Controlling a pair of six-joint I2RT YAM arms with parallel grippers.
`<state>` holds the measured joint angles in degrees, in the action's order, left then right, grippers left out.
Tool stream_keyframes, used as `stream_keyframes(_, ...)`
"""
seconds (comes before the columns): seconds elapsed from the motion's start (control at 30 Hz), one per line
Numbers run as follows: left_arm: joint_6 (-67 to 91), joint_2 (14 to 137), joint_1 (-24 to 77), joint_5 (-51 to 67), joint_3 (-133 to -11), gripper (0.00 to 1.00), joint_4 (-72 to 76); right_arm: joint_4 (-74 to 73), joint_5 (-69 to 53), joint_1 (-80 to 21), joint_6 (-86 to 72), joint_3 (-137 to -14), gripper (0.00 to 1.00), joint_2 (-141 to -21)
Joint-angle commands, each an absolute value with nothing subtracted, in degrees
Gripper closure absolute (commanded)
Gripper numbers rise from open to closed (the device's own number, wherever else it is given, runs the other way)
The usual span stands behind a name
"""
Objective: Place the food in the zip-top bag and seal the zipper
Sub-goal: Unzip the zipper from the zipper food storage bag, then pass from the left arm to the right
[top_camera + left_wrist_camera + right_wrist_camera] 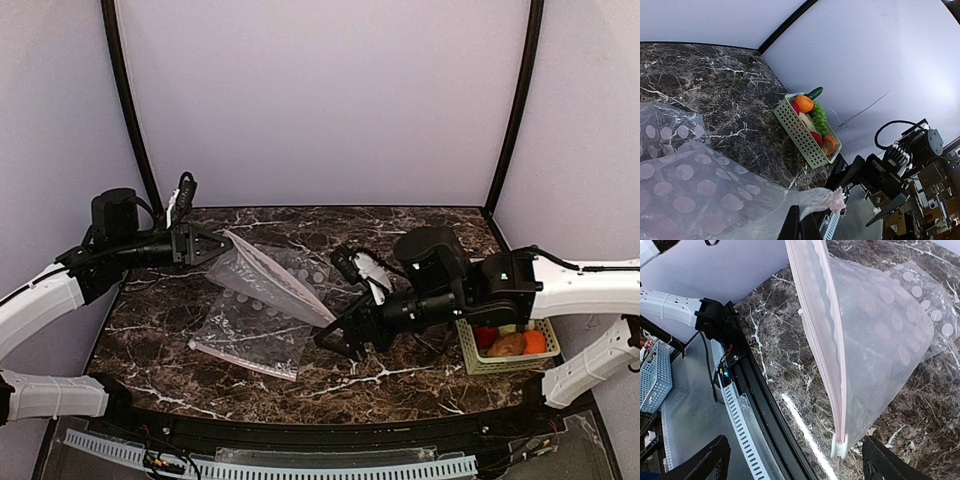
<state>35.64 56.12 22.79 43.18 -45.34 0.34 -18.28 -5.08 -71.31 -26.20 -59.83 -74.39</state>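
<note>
Left hand (218,244) is clamped tight on one corner of the dotted bag (270,282), holding it up off the surface (400,240) at the back left. The bag slants down and across toward the middle. There's the right hand (340,340) at its lower end, and its fingers (707,462) are spread wide, gripping nothing. The pink zipper strip (812,315) runs straight down between them, its little white end piece hanging in the gap, touching neither side. A second bag (250,340) lies flat underneath. Over on the far right, the food (510,343) sits piled in the green basket (480,364), well apart from the bag.
</note>
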Motion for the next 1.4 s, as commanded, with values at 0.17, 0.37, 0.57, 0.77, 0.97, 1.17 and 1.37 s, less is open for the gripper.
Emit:
stream_keyframes(0.17, 27.6, 59.7, 30.9, 47.0, -47.5, 0.99, -2.4, -21.5, -1.6, -71.6, -24.3, -66.6, 0.14, -72.7)
stream_keyframes(0.37, 26.2, 62.2, 34.3, 46.1, -49.3, 0.99, -2.5, -22.9, -0.2, -71.7, -24.1, -68.8, 0.28, -74.8)
stream_keyframes(0.57, 26.5, 62.4, 34.7, 45.6, -49.4, 0.99, -2.1, -25.2, -0.3, -71.8, -23.9, -70.8, 0.49, -79.1)
stream_keyframes(0.77, 26.5, 62.0, 34.9, 45.6, -49.2, 0.99, -2.5, -23.9, 2.0, -71.7, -24.0, -70.9, 0.53, -80.1)
stream_keyframes(0.97, 26.6, 62.0, 34.9, 45.2, -49.0, 0.99, -2.6, -24.9, 2.2, -70.2, -24.8, -71.8, 0.61, -81.9)
stream_keyframes(1.17, 26.8, 61.7, 34.9, 45.0, -49.0, 0.99, -2.6, -26.1, 1.8, -68.8, -24.6, -72.7, 0.68, -83.4)
stream_keyframes(1.37, 27.0, 61.3, 34.9, 45.1, -48.8, 0.99, -2.6, -26.1, 1.6, -68.1, -23.9, -73.2, 0.70, -84.6)
